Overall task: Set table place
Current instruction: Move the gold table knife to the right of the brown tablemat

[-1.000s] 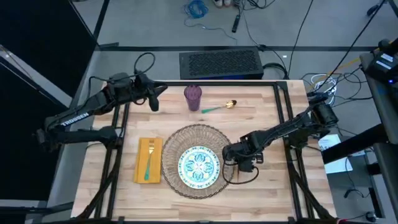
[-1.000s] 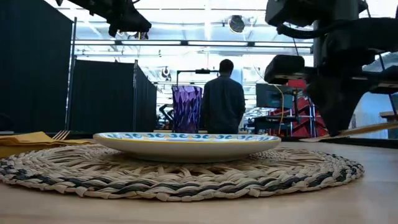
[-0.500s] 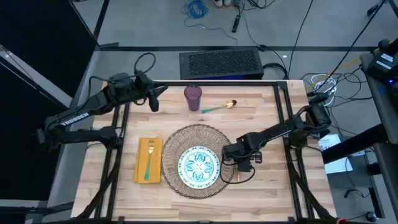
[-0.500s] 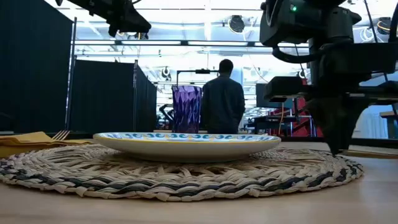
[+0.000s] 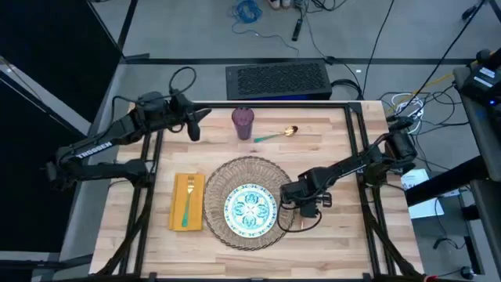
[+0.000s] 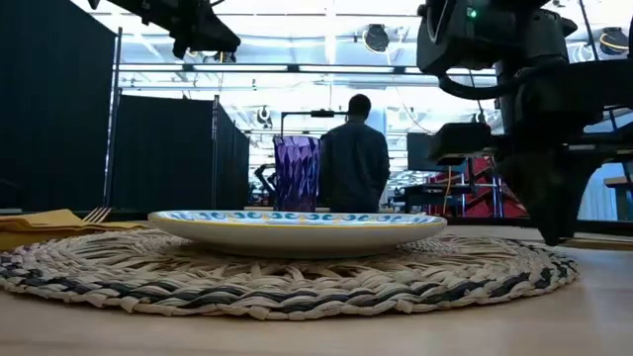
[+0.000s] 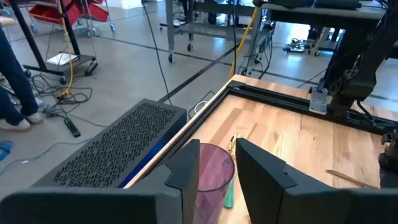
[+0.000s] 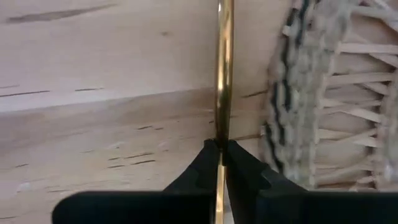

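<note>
A round straw placemat [image 5: 246, 202] lies on the table [image 5: 344, 235] and bears the white-and-teal plate [image 5: 250, 208]. My right gripper [image 5: 295, 193] stands just off the mat's right edge, shut on a thin gold piece of cutlery [image 8: 222, 68]. To the mat's left, a fork rests on the yellow napkin [image 5: 186, 201]. The purple cup [image 5: 243, 123] and a spoon [image 5: 279, 135] sit at the far edge. My left gripper [image 7: 214, 171] hangs open above the far left, holding nothing. My right gripper pinches the gold cutlery piece along its thin shaft [image 8: 221, 127] between its two fingertips. The fingers [image 6: 552, 203] come from above, pointing down, and lie across the piece. It lies level at the table top [image 6: 593, 240], beside the placemat's right edge; whether it rests there I cannot tell.
Black rails [image 5: 362, 149] frame the table. Bare wood lies right of the mat and along the near edge. A person [image 6: 354, 158] stands in the room beyond, facing away.
My right gripper has come down beside the placemat's right edge, still shut on the gold cutlery piece. The piece slanted upward a second ago and now lies level at table height.
</note>
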You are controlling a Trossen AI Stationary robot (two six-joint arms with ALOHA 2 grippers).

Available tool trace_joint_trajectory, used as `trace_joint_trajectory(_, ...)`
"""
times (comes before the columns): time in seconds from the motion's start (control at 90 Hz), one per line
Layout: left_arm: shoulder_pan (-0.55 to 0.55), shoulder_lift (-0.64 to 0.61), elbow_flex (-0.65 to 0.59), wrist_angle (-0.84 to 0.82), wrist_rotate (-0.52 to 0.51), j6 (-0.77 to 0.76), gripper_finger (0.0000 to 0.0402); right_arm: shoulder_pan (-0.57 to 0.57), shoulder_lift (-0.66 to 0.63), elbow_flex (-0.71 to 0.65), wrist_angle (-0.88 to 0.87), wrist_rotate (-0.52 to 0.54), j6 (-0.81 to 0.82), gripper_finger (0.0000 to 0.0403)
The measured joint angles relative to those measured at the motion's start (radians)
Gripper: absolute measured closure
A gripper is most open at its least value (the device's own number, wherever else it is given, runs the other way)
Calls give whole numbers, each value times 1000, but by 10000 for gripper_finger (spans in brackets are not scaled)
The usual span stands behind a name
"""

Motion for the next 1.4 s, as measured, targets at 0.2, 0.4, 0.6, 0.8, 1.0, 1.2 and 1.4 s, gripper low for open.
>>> trace_joint_trajectory(0.2, 0, 0, 0, 0, 0, 0, 314, 0, 0, 0, -10, -3, 21, 360)
trace_joint_trajectory(0.4, 0, 0, 0, 1, 0, 0, 314, 1, 0, 0, -11, -2, 21, 330)
trace_joint_trajectory(0.6, 0, 0, 0, 1, 0, 0, 314, 1, -10, 39, -32, 70, 52, 319)
trace_joint_trajectory(0.8, 0, 0, 0, 2, 1, 0, 314, -1, -50, 176, -136, 168, 153, 320)
trace_joint_trajectory(1.0, 0, 0, 0, -1, 16, -1, 314, -34, -64, 256, -181, 73, 620, 322)
trace_joint_trajectory(1.2, -18, 0, 0, -1, 39, 0, 314, 4, -62, 76, 27, -65, 1195, 355)
trace_joint_trajectory(1.4, -30, 0, 0, -26, 40, 26, 314, 131, -80, 30, 1, 283, 1579, 401)
